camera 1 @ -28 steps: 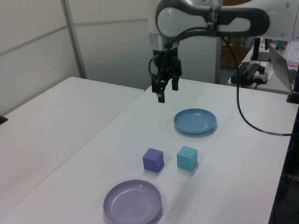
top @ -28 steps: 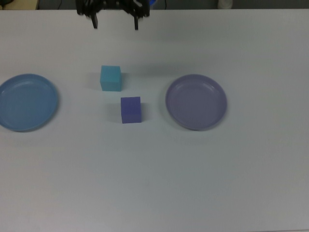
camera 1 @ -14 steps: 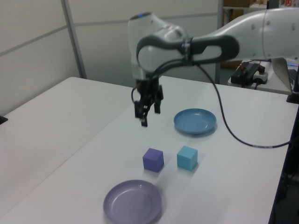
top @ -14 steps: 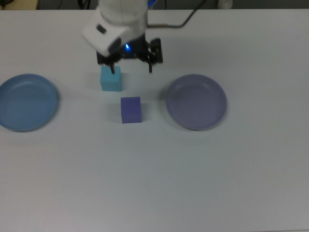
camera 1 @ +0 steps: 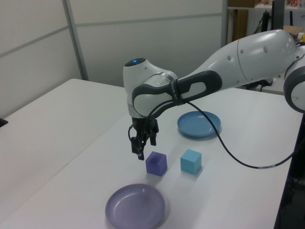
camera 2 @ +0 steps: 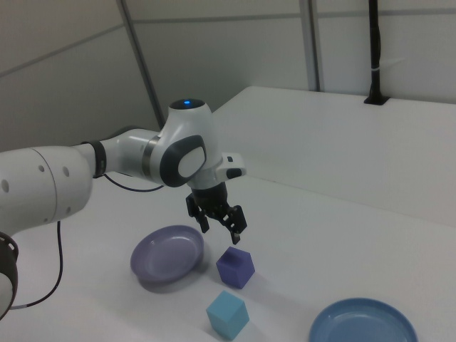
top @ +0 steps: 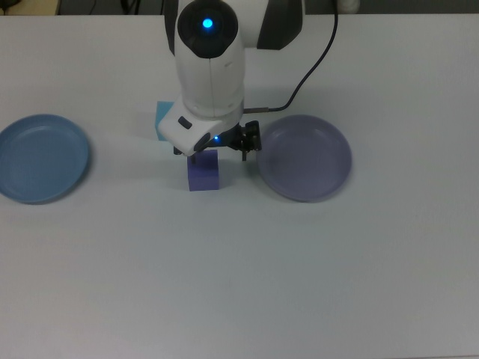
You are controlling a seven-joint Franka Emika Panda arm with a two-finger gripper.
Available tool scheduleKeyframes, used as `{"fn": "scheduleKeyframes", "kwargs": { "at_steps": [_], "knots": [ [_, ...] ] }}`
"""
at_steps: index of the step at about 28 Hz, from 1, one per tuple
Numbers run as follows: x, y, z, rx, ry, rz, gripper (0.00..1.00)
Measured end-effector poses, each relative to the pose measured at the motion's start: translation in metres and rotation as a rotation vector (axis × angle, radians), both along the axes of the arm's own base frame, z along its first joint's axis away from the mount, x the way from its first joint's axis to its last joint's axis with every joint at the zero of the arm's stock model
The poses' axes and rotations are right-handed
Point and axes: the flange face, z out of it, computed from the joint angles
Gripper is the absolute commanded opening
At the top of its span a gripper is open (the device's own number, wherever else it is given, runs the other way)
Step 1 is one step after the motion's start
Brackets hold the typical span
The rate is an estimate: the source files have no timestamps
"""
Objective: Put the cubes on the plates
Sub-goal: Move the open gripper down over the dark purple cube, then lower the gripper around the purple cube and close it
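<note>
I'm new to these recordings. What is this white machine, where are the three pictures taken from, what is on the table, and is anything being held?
The white machine is a robot arm with a two-fingered tool at its end. One picture looks straight down; the other two look across the table from opposite sides. On the white table lie a purple cube, a cyan cube, a blue plate and a lavender plate. Both cubes sit on the table between the plates, not on them. The tool hangs open just above the purple cube and holds nothing.
</note>
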Motion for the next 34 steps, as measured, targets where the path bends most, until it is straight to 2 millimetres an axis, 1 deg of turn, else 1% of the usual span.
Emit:
{"fn": "scheduleKeyframes", "kwargs": {
  "at_steps": [4, 8, 14, 19, 20, 23, 24, 25, 27, 28, 30, 31, 34],
  "knots": [
    [0.001, -0.01, 0.0, -0.004, 0.0, -0.014, 1.0],
    [0.002, -0.018, -0.009, -0.021, 0.012, -0.017, 1.0],
    [0.005, -0.018, -0.031, -0.039, 0.033, -0.008, 1.0],
    [0.008, -0.016, -0.043, -0.045, 0.03, -0.002, 1.0],
    [0.008, -0.016, -0.044, -0.048, 0.032, 0.0, 0.97],
    [0.008, -0.018, -0.051, -0.064, 0.039, 0.007, 0.93],
    [0.008, -0.018, -0.053, -0.069, 0.042, 0.009, 0.91],
    [0.009, -0.019, -0.055, -0.073, 0.044, 0.01, 0.84],
    [0.009, -0.02, -0.059, -0.078, 0.05, 0.012, 0.8],
    [0.009, -0.02, -0.06, -0.079, 0.052, 0.012, 0.76],
    [0.009, -0.02, -0.062, -0.079, 0.055, 0.013, 0.65],
    [0.008, -0.02, -0.063, -0.08, 0.057, 0.013, 0.54],
    [0.008, -0.019, -0.065, -0.08, 0.06, 0.014, 0.38]
  ]
}}
